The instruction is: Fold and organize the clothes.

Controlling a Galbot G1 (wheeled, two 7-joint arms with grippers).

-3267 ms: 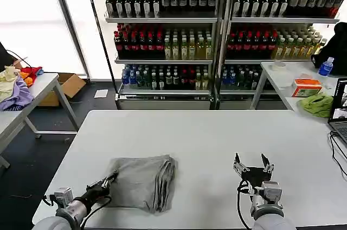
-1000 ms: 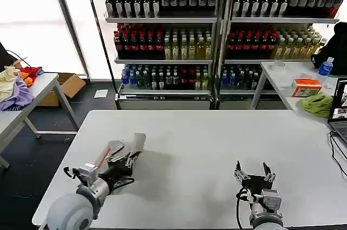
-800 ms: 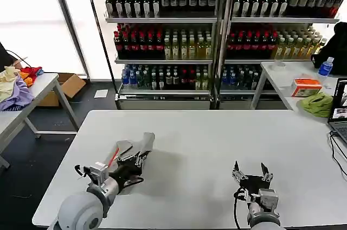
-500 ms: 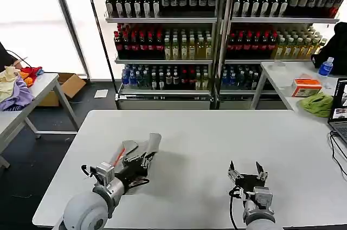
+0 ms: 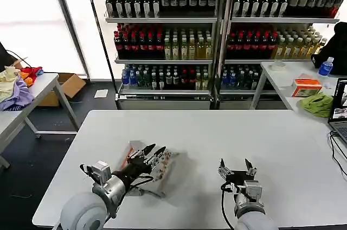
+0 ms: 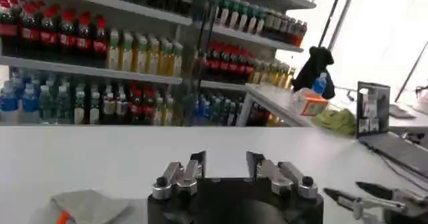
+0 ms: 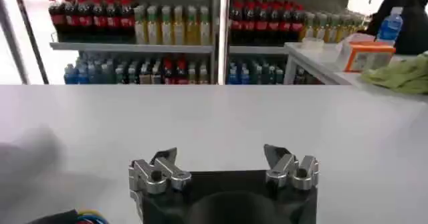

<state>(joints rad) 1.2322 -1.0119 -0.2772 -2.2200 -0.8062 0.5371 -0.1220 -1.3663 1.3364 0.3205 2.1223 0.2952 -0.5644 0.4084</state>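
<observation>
Left hand [image 5: 153,160]: over the white surface [image 5: 227,132], near its front-left part; moved rightward since a moment ago. Fingers parted; grip on anything cannot be told. Grey shirt [image 6: 85,205]: a corner beside this hand, mostly hidden, blurred. Right hand [image 5: 235,168]: right of the left hand, shifted leftward, spread wide, empty.

Grippers: two, left gripper [image 5: 153,160] and right gripper [image 5: 235,166]. Grey shirt [image 6: 87,205]: one. Tables: three, the main table [image 5: 217,132], left table [image 5: 38,86] and right table [image 5: 282,78]. Shelving units [image 5: 162,34]: two, far. Laptop [image 5: 340,108]: one.
</observation>
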